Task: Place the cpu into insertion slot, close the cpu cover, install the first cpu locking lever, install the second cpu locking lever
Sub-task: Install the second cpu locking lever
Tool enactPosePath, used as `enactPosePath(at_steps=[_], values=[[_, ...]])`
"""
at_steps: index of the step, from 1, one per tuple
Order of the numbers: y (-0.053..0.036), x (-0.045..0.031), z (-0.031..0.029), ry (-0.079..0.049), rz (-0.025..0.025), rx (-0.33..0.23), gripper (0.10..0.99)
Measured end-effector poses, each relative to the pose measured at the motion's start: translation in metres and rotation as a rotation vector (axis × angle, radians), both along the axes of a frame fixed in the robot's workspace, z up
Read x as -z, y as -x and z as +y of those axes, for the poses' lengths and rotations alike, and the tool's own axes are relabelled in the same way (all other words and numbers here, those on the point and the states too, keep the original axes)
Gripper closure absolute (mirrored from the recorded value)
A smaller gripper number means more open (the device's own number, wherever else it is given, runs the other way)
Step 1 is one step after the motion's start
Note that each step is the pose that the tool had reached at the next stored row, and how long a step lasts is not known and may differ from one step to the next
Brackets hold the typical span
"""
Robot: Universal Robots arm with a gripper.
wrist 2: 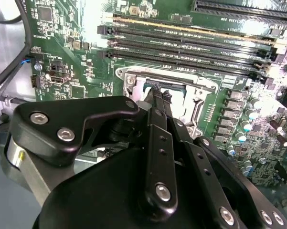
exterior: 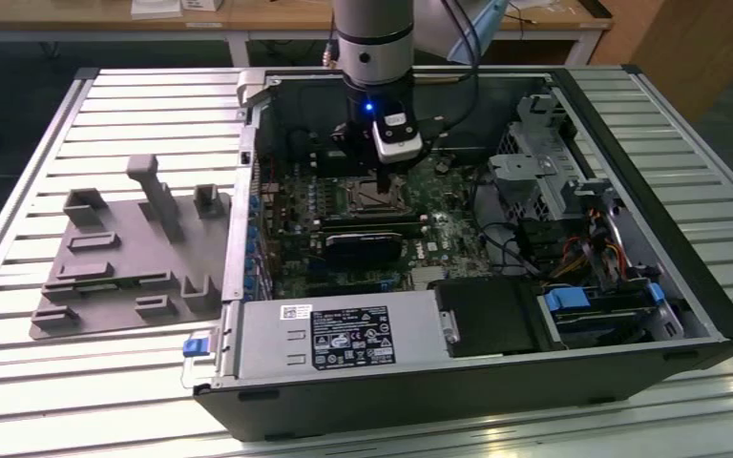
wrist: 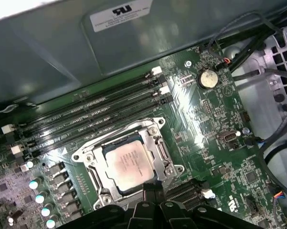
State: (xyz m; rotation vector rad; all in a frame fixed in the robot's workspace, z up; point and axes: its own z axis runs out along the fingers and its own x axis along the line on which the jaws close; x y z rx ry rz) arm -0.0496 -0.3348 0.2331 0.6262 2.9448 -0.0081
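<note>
In the first wrist view the cpu (wrist: 129,162) lies flat in the insertion slot (wrist: 92,160), its pale metal top facing up. The cpu cover (wrist: 156,141) lies down around it as a silvery frame. My gripper (wrist: 150,187) sits at the slot's near edge, its black fingers together with nothing visible between them. The second wrist view shows the fingertips (wrist 2: 156,91) low over the slot's rim (wrist 2: 129,78), hiding part of the socket. In the exterior view the gripper (exterior: 386,177) hangs just above the slot (exterior: 373,198) inside the open computer case. I cannot make out how the locking levers stand.
Memory slots (wrist: 90,112) run beside the socket, and a row of capacitors (wrist: 45,195) stands close to it. A black card (exterior: 364,246), a power supply (exterior: 341,339) and cable bundles (exterior: 571,253) fill the case. A grey fixture (exterior: 137,248) lies on the table at the exterior view's left.
</note>
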Motion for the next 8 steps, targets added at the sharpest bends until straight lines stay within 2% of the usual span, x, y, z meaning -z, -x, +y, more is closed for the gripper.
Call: enactPosePath(at_steps=[8], values=[[-0.0001,-0.0005,-0.0106,0.0,0.0,0.0,0.984]])
